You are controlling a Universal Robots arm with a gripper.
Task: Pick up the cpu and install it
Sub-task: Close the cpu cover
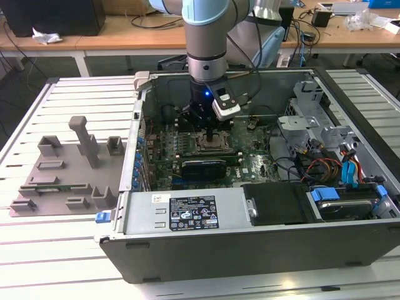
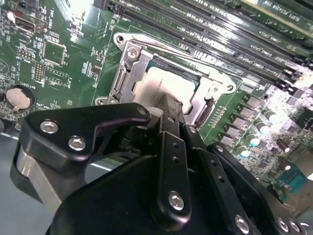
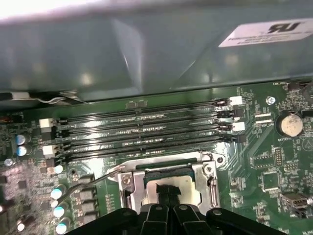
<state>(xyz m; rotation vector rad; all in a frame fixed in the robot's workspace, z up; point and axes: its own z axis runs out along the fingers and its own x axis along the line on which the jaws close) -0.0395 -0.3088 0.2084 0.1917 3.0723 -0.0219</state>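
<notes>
The cpu lies flat inside the metal socket frame on the green motherboard, its shiny top and pale rim showing in both wrist views. My gripper stands straight above it, its two dark fingers pressed together with their tips at the middle of the chip's top. In the exterior view the gripper reaches down into the open computer case over the socket. The fingers hide the centre of the chip.
Several memory slots run beside the socket, and a long black card lies on its other side. A grey moulded tray sits on the table at the exterior view's left. The case holds a power supply, drive cage and cables.
</notes>
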